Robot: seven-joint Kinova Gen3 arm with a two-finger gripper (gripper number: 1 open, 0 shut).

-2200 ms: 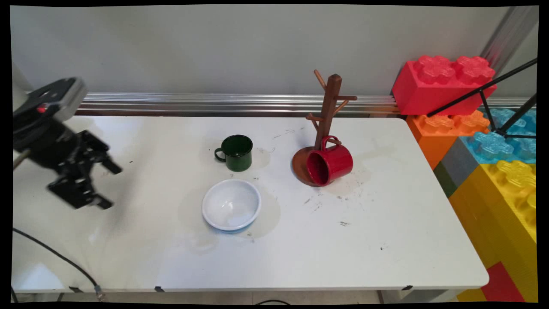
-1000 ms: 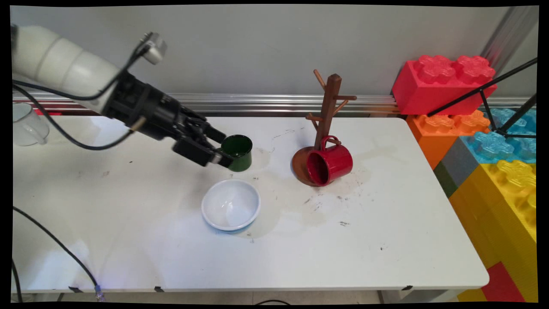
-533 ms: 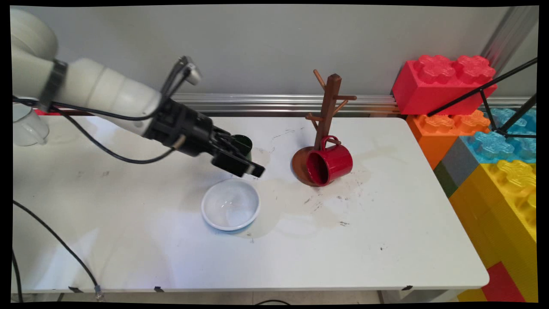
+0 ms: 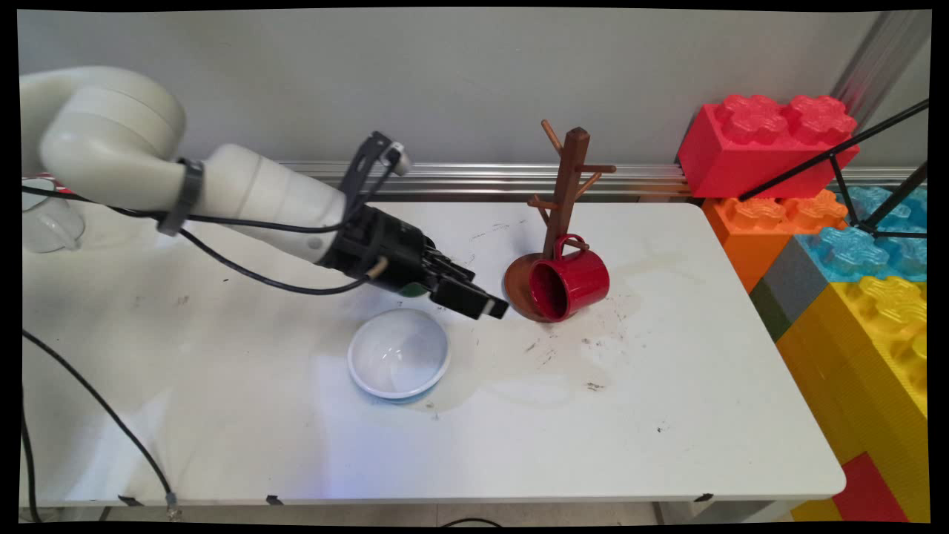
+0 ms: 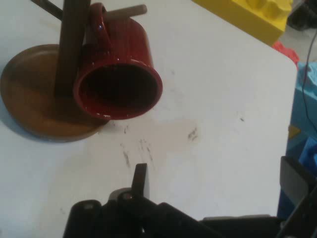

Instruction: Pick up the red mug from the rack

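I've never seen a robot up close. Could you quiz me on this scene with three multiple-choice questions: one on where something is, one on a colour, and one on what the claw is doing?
1. Where is the white bowl?
A. On the table, left of the mug tree
B. Hung on a peg
C. On top of the toy bricks

2. What colour is the mug hanging on the mug tree?
A. Green
B. Red
C. Blue

3. What state is the gripper in?
A. Shut on the white bowl
B. Open, holding nothing
C. Shut on the mug

Answers:
1 A: the white bowl stands on the table, on the near left of the mug tree.
2 B: the mug hooked by its handle on a low peg is red.
3 B: the hand view shows the fingers spread apart with only bare table between them.
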